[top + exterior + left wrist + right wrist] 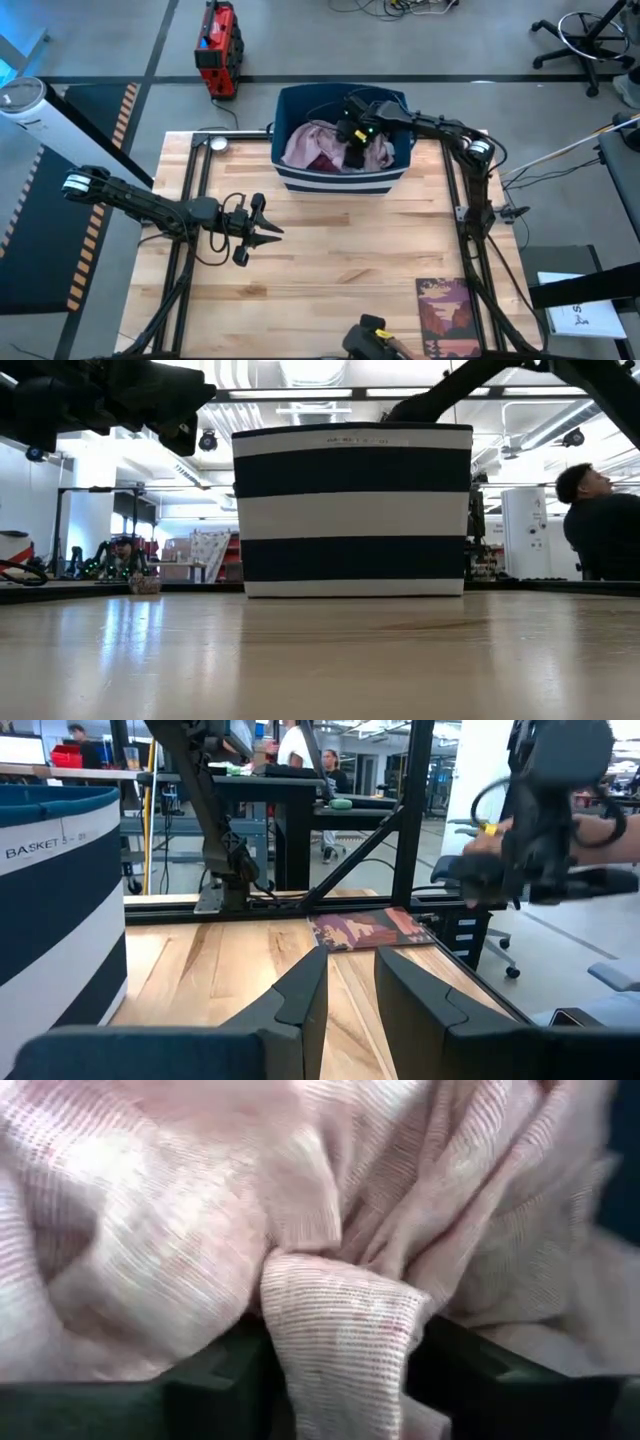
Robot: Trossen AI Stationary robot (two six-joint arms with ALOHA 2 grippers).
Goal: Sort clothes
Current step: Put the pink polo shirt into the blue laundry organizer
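Note:
A dark blue bin with white stripes [340,178] stands at the table's far middle; it also shows in the low view [352,510]. A mauve-pink garment [305,145] lies heaped in it over a maroon one [326,161]. My right gripper [353,150] reaches down into the bin and is open around a fold of the pink garment [340,1340]. My left gripper [275,230] hovers over the table's left middle, in front of the bin. It is empty, with a narrow gap between its fingertips [350,970]. My right gripper has a raised fold of the mauve-pink garment [345,1295] between its two fingers [215,1380], which come at it from above. The fold is doubled over, so several layers lie between the fingers. The rest of the garment lies slack in the bin.
A picture book [448,312] lies at the table's near right; it also shows in the left wrist view [365,928]. A black-and-yellow device [375,335] sits at the near edge. Black frame rails [470,215] run along the table's sides. A person [600,510] sits beyond the table.

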